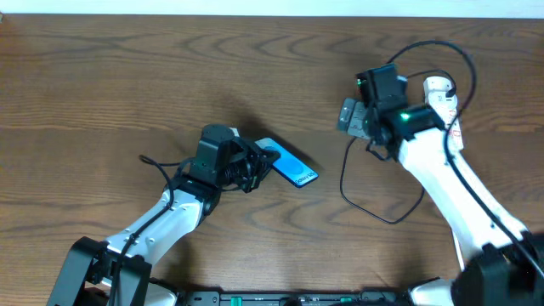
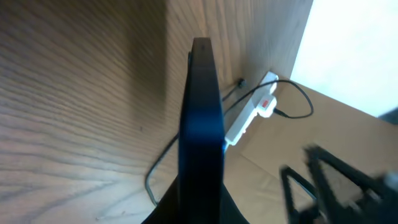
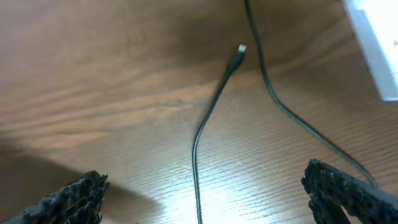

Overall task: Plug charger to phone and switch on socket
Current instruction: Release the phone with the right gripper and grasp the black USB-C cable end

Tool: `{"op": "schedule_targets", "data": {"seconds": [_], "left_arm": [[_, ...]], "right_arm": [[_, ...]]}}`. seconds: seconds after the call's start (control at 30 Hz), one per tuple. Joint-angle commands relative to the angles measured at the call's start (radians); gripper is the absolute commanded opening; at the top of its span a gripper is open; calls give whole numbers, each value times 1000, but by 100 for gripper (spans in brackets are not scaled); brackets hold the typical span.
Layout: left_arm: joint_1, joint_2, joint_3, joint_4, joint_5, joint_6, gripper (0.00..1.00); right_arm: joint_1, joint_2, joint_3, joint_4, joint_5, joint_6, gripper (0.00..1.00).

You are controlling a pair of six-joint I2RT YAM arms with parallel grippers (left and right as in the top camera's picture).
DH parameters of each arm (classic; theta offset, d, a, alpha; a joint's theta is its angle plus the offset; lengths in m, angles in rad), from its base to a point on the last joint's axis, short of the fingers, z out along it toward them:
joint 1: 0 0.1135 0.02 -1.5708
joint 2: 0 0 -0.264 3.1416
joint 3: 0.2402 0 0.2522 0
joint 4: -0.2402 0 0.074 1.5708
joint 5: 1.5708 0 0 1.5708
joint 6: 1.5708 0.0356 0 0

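The overhead camera looks straight down from high up on the whole table. The left wrist camera sits hard against the phone, seen edge-on, and faces across toward the socket. The right wrist camera looks down closely on the charger; the socket's corner shows there too.

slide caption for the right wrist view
Open right tool poised over the charger, its tip free on the table, socket at upper right.
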Motion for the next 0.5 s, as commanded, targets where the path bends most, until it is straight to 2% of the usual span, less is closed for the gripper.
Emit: {"op": "schedule_targets", "data": {"seconds": [0.0, 0.07, 0.2, 0.37, 0.47], "left_arm": [[3, -10, 19, 14, 65, -16, 7], [3, -10, 19, 14, 68, -13, 7], [3, -10, 19, 14, 76, -12, 7], [3, -10, 19, 14, 79, 11, 7], [3, -10, 19, 14, 79, 11, 7]], "right_arm": [[-9, 85, 3, 36, 11, -5, 89], [-11, 144, 3, 68, 7, -3, 81], [-24, 253, 5, 90, 9, 95, 64], [-49, 304, 5, 193, 16, 118, 65], [-76, 335, 5, 205, 15, 198, 64]]}}
